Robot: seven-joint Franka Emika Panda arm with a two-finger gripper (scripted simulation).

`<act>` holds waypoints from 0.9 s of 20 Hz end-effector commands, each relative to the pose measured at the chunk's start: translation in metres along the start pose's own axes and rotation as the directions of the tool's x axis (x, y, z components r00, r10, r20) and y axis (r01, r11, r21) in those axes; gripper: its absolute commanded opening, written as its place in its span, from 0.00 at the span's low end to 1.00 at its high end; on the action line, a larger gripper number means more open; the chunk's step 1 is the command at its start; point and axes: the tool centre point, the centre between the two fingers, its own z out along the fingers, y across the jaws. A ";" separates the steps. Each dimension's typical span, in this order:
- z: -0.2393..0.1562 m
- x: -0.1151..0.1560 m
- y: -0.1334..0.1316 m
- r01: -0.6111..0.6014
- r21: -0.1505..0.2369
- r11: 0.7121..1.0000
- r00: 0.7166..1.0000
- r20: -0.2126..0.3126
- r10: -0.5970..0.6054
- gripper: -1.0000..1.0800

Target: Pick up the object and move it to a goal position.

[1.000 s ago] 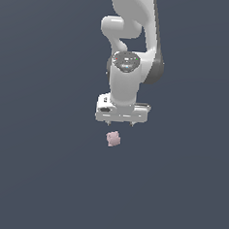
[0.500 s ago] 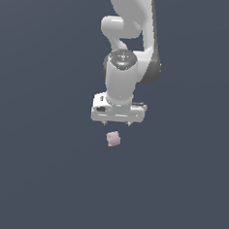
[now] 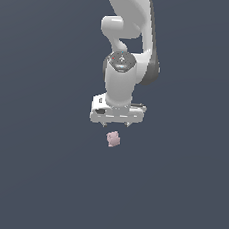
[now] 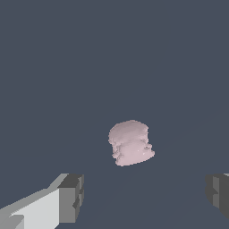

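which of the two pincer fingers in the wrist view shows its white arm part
The finger with the pale link behind its grey pad; the other finger shows only a grey pad at the frame edge. The pink block lies ahead, ungrasped.

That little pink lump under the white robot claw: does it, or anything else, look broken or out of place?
Nothing stands out. The small pale pink lumpy block has uneven sides but lies whole and alone on the plain dark grey surface, apart from the open white gripper.

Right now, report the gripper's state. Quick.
Gripper: open, holding nothing. The pale pink lumpy block lies on the surface ahead of the fingers, clear of both.
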 end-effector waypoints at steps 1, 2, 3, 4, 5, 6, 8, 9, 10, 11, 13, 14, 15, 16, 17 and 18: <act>0.007 0.000 0.001 0.025 -0.001 1.000 1.000 0.002 -0.025 0.96; 0.010 0.000 0.001 0.039 -0.001 0.999 0.999 0.002 -0.039 0.96; 0.014 0.001 0.001 0.054 -0.001 0.999 0.999 0.003 -0.054 0.96; 0.018 0.001 0.002 0.070 -0.002 0.998 0.998 0.003 -0.070 0.96; 0.022 0.001 0.002 0.088 -0.002 0.996 0.996 0.004 -0.088 0.96; 0.027 0.001 0.002 0.108 -0.002 0.994 0.994 0.005 -0.108 0.96; 0.037 0.001 0.003 0.147 -0.002 0.989 0.989 0.006 -0.147 0.96; 0.041 0.001 0.003 0.164 -0.002 0.986 0.986 0.007 -0.164 0.96; 0.045 0.001 0.004 0.180 -0.001 0.984 0.984 0.007 -0.180 0.96; 0.049 0.001 0.004 0.194 -0.001 0.981 0.981 0.007 -0.194 0.96; 0.055 0.001 0.004 0.217 0.000 0.976 0.976 0.008 -0.217 0.96; 0.058 0.001 0.004 0.227 0.000 0.974 0.974 0.008 -0.227 0.96; 0.060 0.001 0.004 0.235 0.000 0.972 0.972 0.008 -0.235 0.96; 0.061 0.001 0.004 0.242 0.001 0.970 0.970 0.008 -0.242 0.96; 0.063 0.001 0.004 0.247 0.001 0.969 0.969 0.009 -0.247 0.96; 0.064 0.001 0.004 0.251 0.001 0.968 0.968 0.009 -0.251 0.96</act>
